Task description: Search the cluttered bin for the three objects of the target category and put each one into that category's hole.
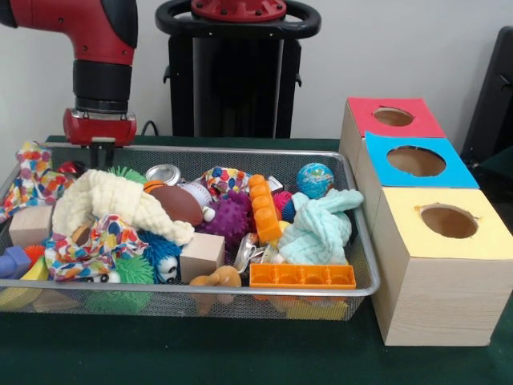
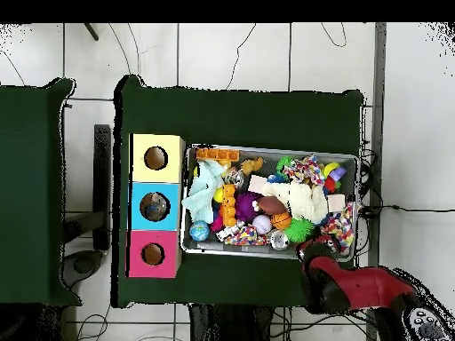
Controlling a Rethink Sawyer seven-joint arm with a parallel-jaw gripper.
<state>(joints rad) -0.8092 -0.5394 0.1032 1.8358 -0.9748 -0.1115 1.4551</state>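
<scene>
The wire mesh bin [image 1: 240, 151] sits on the green table, full of toys and cloths; it also shows in the overhead view [image 2: 191, 244]. One wrinkly see-through plastic piece [image 1: 247, 252] with glints lies near the bin's front, between a wooden block [image 1: 202, 253] and an orange brick [image 1: 302, 276]. I cannot make out other plastic pieces. The blue-topped box's hole [image 1: 416, 161] is the middle of three boxes to the right; in the overhead view this hole [image 2: 155, 206] shows something greyish inside. My gripper [image 1: 101, 151] hangs at the bin's far left corner, just inside the rim, and also shows in the overhead view [image 2: 312, 248].
A red-topped box [image 1: 393, 117] and a yellow-topped box [image 1: 446, 221] flank the blue one. The bin holds a cream cloth [image 1: 112, 200], a mint cloth [image 1: 321, 224], a metal tin [image 1: 163, 173], a globe ball [image 1: 315, 180], a purple spiky ball [image 1: 228, 216] and a brown ball [image 1: 176, 204].
</scene>
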